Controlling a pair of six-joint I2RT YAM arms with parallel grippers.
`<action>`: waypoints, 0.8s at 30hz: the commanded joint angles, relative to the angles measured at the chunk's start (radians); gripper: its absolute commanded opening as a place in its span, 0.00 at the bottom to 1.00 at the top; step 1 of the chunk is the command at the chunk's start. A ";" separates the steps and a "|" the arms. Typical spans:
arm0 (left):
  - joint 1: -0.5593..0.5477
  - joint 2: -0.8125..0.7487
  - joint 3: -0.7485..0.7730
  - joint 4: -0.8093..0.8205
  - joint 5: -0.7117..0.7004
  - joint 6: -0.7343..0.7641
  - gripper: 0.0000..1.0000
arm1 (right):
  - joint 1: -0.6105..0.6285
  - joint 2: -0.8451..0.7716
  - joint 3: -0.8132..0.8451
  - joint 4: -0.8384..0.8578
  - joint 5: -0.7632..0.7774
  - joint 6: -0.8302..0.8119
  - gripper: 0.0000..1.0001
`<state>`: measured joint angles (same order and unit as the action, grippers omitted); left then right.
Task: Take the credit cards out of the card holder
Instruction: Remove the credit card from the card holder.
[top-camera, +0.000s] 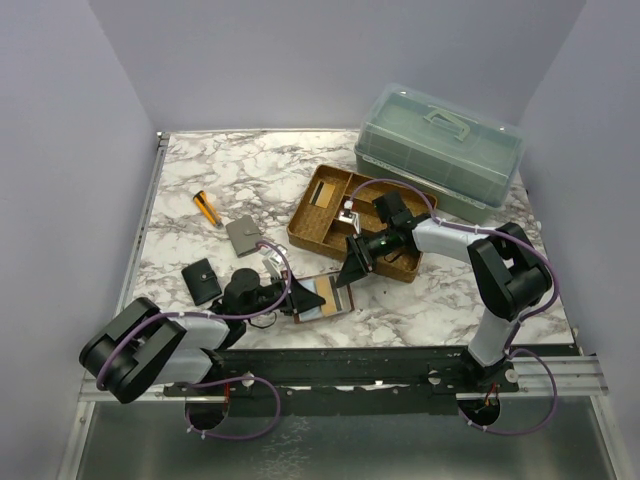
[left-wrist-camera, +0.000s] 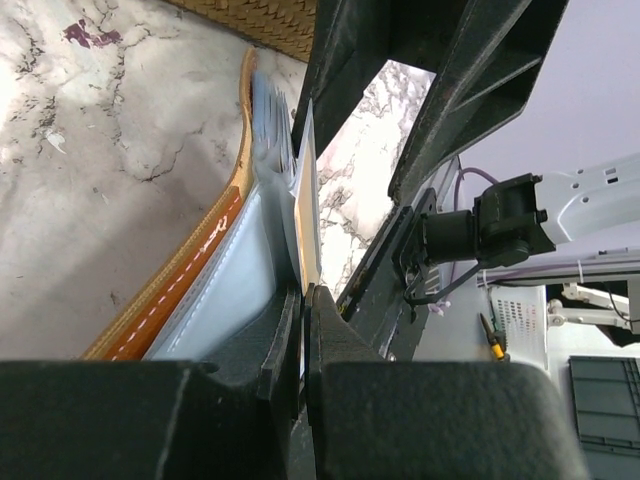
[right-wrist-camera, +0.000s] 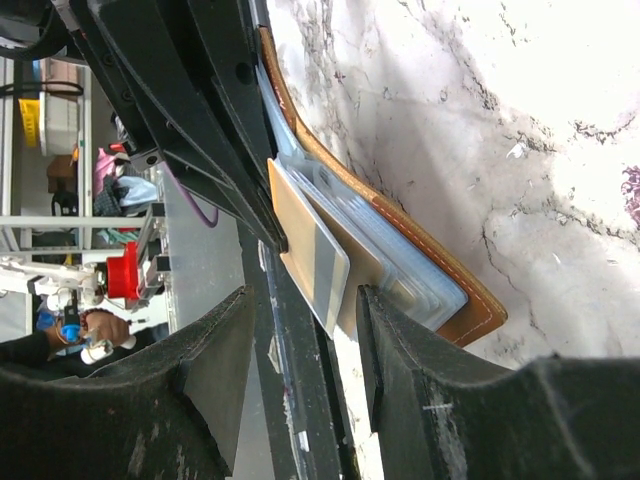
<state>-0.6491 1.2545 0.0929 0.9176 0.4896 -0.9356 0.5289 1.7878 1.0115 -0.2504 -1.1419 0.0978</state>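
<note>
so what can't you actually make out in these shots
How many credit cards sit in the card holder: right wrist view, overlapping edge-on.
What the left end effector pinches, card or sleeve: left wrist view, its fingers cover it.
Inside the basket: top view, right arm overlaps it.

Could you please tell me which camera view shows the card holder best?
The right wrist view: the card holder is close, showing its brown edge, its clear sleeves and a tan card sticking out. The top external view shows the card holder small; the left wrist view shows it only edge-on.
</note>
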 joint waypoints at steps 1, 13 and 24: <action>0.000 0.031 0.020 0.113 0.060 -0.005 0.00 | 0.002 0.015 0.000 0.025 -0.040 0.005 0.50; -0.006 0.077 0.038 0.191 0.077 -0.035 0.00 | 0.003 0.023 -0.013 0.076 -0.095 0.067 0.50; -0.010 0.101 0.068 0.244 0.086 -0.061 0.00 | 0.003 0.011 -0.027 0.120 -0.151 0.090 0.23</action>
<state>-0.6533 1.3521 0.1230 1.0481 0.5407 -0.9863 0.5285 1.7905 1.0058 -0.1680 -1.2289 0.1753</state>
